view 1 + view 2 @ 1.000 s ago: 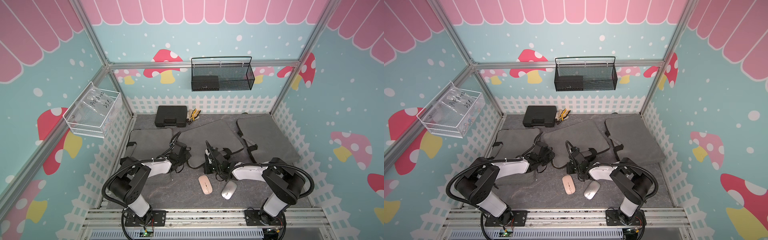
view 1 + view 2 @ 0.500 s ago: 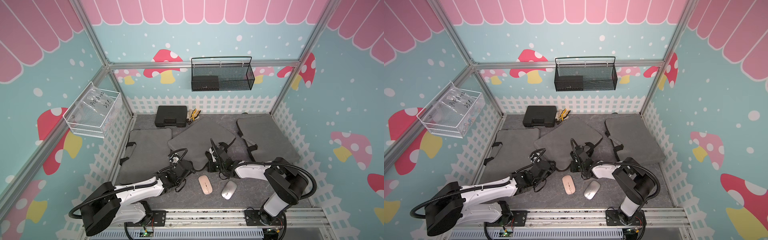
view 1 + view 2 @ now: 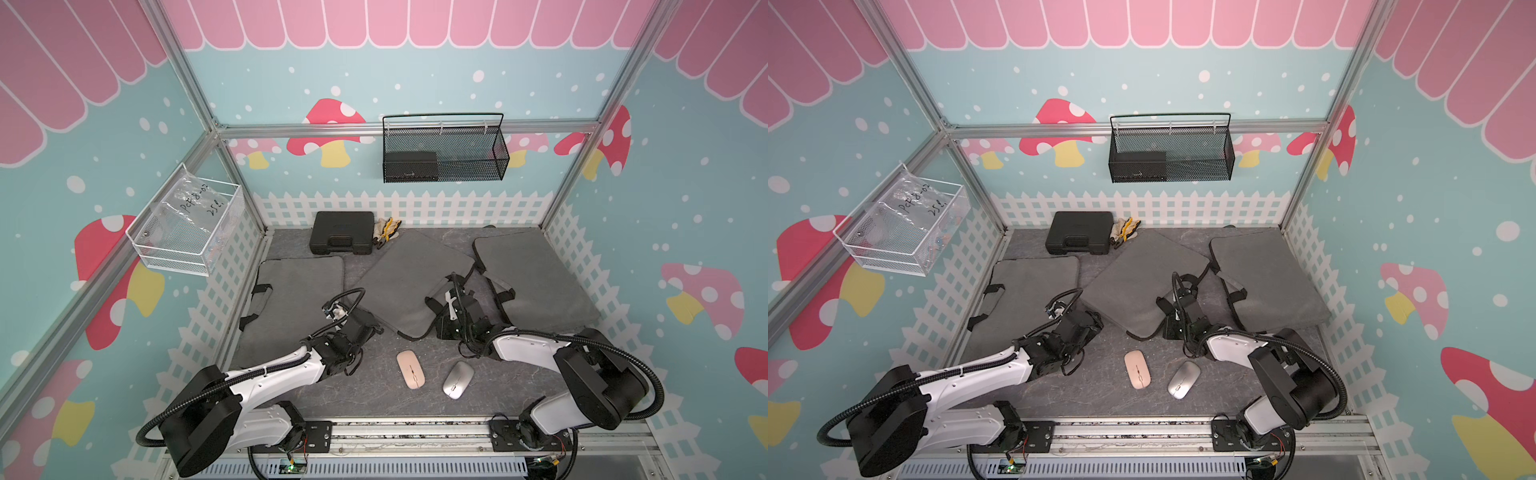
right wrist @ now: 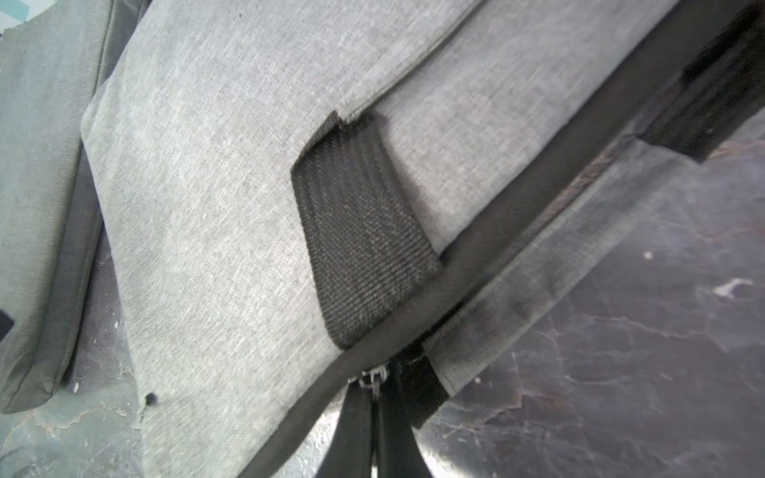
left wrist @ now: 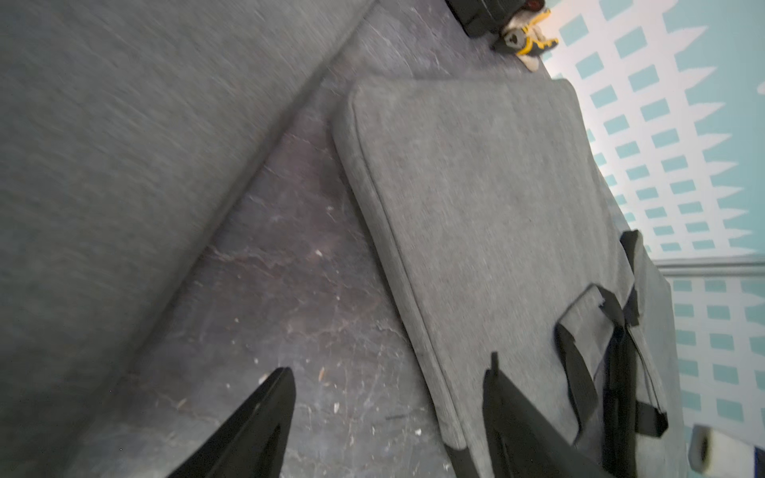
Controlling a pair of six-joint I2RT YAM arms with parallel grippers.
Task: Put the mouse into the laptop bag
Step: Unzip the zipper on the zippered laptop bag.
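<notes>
**Top views:** The pink mouse (image 3: pixel 409 369) and the silver mouse (image 3: pixel 457 379) lie near each other on the dark table (image 3: pixel 374 399), close to its front edge and outside every bag. The middle laptop bag (image 3: pixel 1142 286) lies skewed, with its near corner between the arms. The left gripper (image 3: pixel 368 326) sits just beside that bag's edge. The right gripper (image 3: pixel 441 330) is at the bag's near edge.

**Left wrist view:** The left gripper's fingers (image 5: pixel 265 414) stand wide apart over bare table and hold nothing.

**Right wrist view:** The right gripper's fingers (image 4: pixel 356 430) are pinched together on the bag's zipper pull (image 4: pixel 368 378).
</notes>
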